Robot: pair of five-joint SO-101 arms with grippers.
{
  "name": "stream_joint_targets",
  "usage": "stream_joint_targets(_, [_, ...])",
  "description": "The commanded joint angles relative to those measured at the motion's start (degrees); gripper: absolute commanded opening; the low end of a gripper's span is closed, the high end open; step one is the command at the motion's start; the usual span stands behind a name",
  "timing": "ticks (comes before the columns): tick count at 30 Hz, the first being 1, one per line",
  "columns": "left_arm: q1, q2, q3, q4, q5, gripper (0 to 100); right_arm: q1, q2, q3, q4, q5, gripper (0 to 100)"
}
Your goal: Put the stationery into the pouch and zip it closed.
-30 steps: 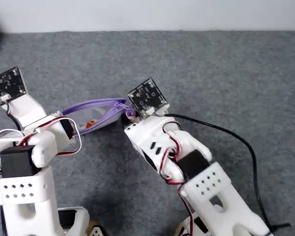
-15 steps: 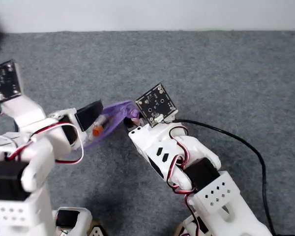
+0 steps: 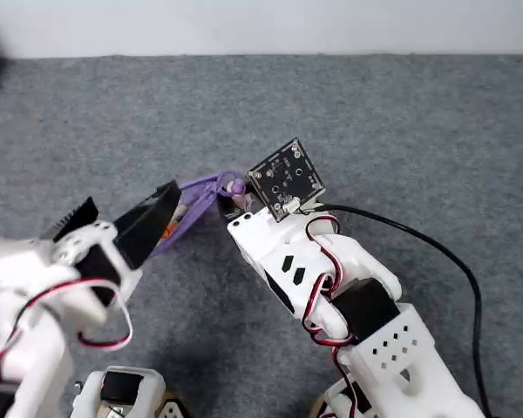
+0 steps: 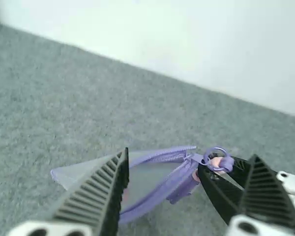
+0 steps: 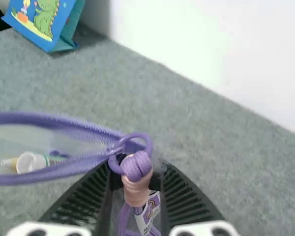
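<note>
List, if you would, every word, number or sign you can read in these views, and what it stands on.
No text can be read here.
On the tag below the zipper pull: small print, too blurred to read.
On the blue dinosaur card by the wall: pictures, no lettering that can be made out.
On the tube inside the pouch: markings too small to read.
</note>
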Motion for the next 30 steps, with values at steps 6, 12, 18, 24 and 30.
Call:
stream_joint_targets(6, [0.8,-3.9,0.1,1.2,0.4,35,0.7,-1.3,-3.8,-9.9,3.7,0.8])
stream_joint_targets(12, [0.8,-6.6,9.8,1.0,-3.5,35,0.4,-1.4,-5.1,-13.2,6.5,0.8])
stream_joint_targets(18, [0.7,-10.1,19.3,1.1,-7.3,28,0.3,-1.8,-6.2,-12.6,7.3,0.8])
stream_joint_targets(24, [0.4,-13.6,24.9,1.0,-10.4,13,0.6,-1.8,-11.3,-5.0,9.9,0.8])
stream_joint_targets(30, [0.3,-15.9,30.5,-3.1,-12.6,3,0.6,-1.9,-19.4,12.4,10.0,0.8])
